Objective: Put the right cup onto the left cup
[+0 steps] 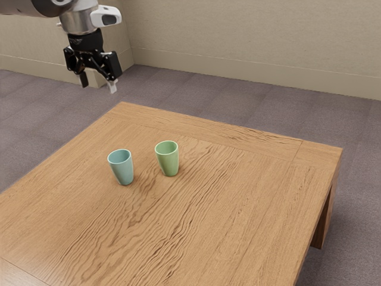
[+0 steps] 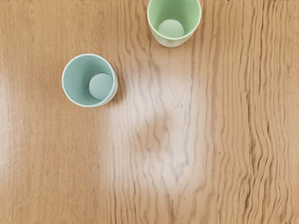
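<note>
Well above blue cup [image 1: 123,170]: empty jaws, spread apart. Near blue cup, upright on counter [image 1: 238,208]: green cup [image 1: 169,162], probably one to move. Likely light, stiff, slightly slick. Grip gently across sides, below rim; lower straight onto blue cup.

1 cup [image 1: 123,171] near another [image 1: 169,162], on table [image 1: 238,208]
</note>
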